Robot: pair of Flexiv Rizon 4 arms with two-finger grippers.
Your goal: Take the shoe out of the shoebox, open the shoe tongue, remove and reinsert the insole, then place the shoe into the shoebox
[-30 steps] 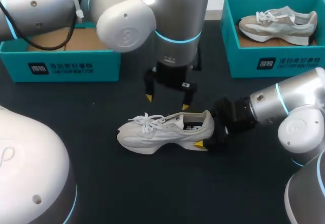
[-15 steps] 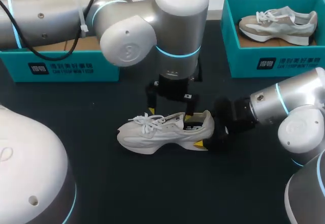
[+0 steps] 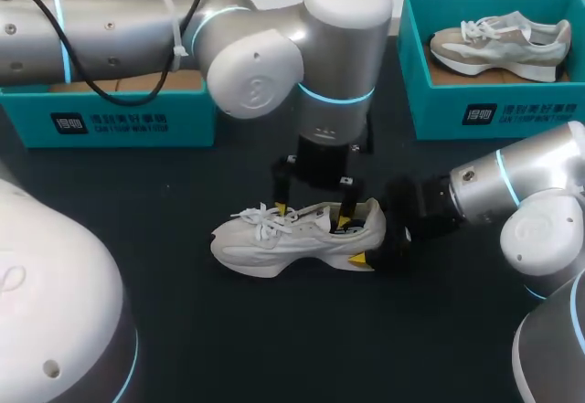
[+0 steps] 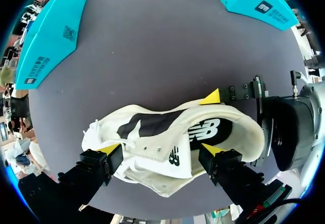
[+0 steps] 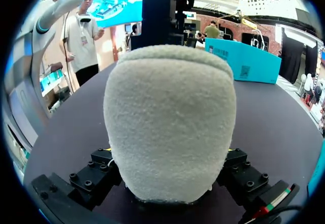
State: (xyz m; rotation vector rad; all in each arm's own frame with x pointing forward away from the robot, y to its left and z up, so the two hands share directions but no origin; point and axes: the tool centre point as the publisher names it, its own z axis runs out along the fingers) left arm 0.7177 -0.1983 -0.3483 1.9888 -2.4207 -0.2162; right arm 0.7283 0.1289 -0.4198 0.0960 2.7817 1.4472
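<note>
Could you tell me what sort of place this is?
Probably a robotics test bench for shoe handling: a black table, two teal shoeboxes, and a white sneaker gripped at the heel by the right pincer.

Black table [image 3: 228,330] spread beneath the right gripper [image 3: 373,238], teal box [image 3: 439,111] well beyond that gripper at the table's far edge, tan and white sneaker [image 3: 498,42] resting inside it
</note>
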